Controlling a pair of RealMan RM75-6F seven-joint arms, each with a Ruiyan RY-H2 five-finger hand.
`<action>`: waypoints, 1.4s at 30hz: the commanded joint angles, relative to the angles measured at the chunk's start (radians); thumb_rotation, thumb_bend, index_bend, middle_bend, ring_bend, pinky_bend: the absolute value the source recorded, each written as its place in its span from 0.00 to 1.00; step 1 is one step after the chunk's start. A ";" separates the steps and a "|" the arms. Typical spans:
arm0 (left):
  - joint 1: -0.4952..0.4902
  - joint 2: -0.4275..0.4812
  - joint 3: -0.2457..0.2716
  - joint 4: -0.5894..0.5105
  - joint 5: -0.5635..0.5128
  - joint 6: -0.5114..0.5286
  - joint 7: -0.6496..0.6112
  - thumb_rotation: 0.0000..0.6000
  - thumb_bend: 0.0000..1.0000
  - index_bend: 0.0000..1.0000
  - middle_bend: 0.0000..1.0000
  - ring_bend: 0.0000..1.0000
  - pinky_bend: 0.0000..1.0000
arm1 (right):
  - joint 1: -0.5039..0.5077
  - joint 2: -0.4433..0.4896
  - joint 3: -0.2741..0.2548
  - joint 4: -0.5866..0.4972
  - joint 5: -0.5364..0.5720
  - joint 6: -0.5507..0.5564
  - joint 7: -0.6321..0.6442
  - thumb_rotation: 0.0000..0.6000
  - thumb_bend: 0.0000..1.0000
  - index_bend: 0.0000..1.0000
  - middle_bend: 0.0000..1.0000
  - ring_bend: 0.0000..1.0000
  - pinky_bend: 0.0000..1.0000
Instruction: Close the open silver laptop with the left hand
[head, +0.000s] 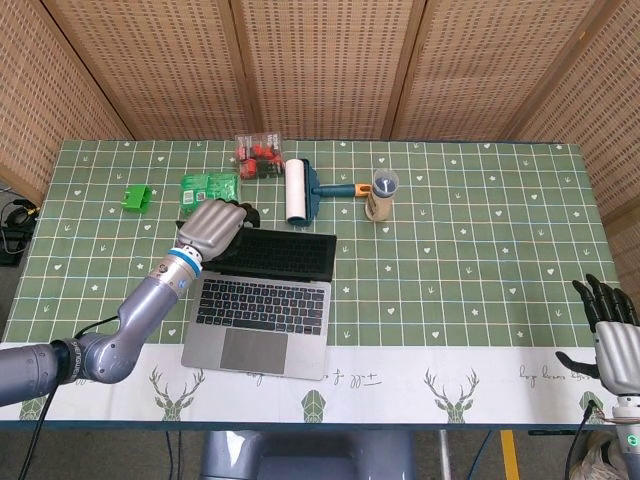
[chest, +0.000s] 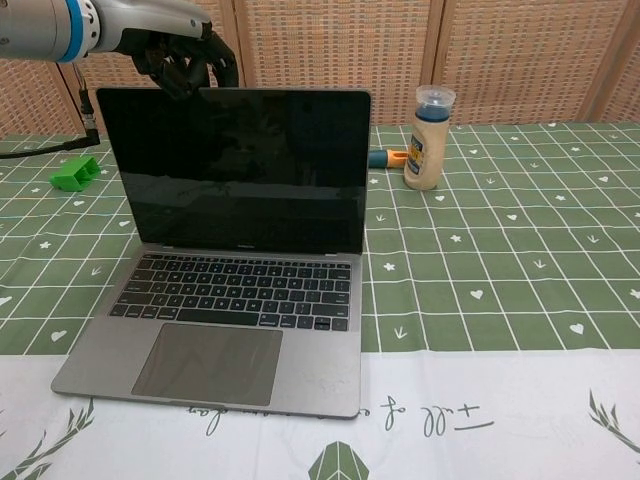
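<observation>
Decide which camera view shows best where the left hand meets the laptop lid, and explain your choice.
The chest view: the left hand has its fingers curled over the top edge of the laptop lid at the left corner. The head view shows the hand from above, its back hiding the contact.

Silver laptop, open, on green checked cloth, near-left of centre. Dark screen off, lid raised and tipped toward keyboard. Black keys, large trackpad on near side. Base front edge reaches white border strip. Left hand curled over lid's far-left top corner, fingers touching edge.
</observation>
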 joint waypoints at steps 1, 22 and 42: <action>-0.002 0.024 0.007 -0.040 0.016 -0.006 -0.018 1.00 1.00 0.41 0.31 0.30 0.32 | 0.000 0.000 -0.001 0.000 -0.002 -0.001 0.002 1.00 0.02 0.01 0.00 0.00 0.00; 0.099 0.113 0.146 -0.274 0.233 0.035 -0.085 1.00 1.00 0.41 0.31 0.32 0.34 | 0.000 0.003 -0.013 -0.011 -0.021 0.002 -0.007 1.00 0.02 0.01 0.00 0.00 0.00; 0.245 0.043 0.273 -0.240 0.466 -0.012 -0.239 1.00 1.00 0.41 0.31 0.32 0.34 | -0.007 0.016 -0.011 -0.024 -0.020 0.014 -0.001 1.00 0.02 0.01 0.00 0.00 0.00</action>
